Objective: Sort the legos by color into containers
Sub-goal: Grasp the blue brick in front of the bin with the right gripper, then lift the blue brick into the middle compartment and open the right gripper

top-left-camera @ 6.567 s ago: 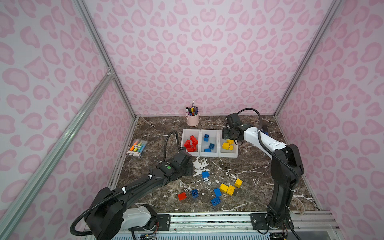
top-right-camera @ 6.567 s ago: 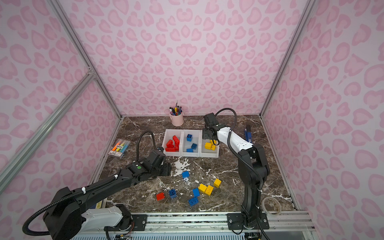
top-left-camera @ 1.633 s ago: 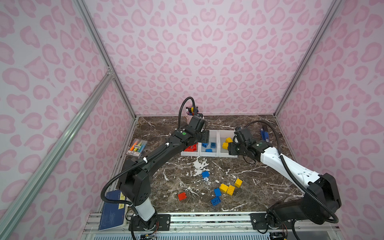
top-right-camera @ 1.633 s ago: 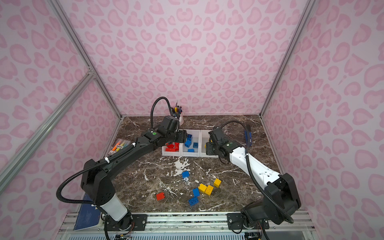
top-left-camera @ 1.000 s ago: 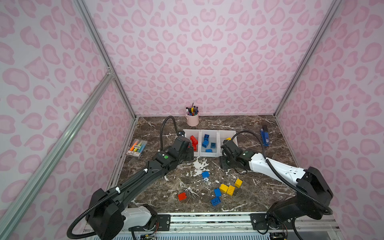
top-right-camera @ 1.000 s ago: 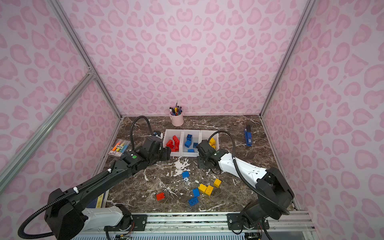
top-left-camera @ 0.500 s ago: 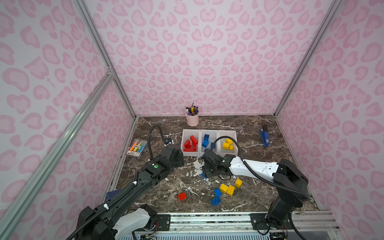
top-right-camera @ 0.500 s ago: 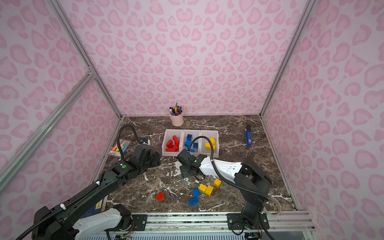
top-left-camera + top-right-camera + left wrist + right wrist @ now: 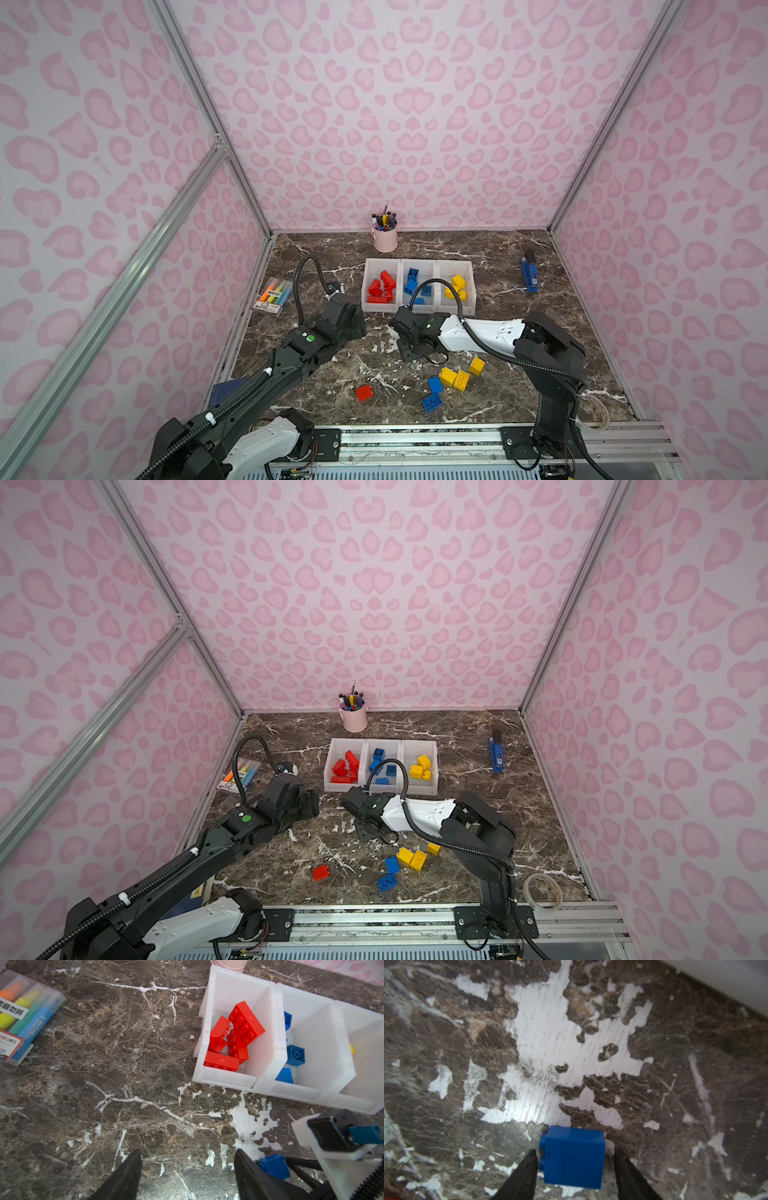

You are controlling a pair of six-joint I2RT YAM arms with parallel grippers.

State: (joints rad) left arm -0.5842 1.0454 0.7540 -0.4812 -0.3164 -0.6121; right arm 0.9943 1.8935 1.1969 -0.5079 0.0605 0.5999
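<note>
Right wrist view: the blue brick [image 9: 572, 1156] is seen straddled by the right gripper [image 9: 574, 1149], jaws parted either side, not yet clamped.

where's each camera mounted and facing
Top views: high in front, looking down and back over the dark marble table; left arm and right arm show.
Left wrist: rides the left arm, faces three joined white plastic bins; left gripper tips show.
Right wrist: aimed down at a small blue studded brick between right gripper fingers.
Shared: both wrist views show that brick.
</note>
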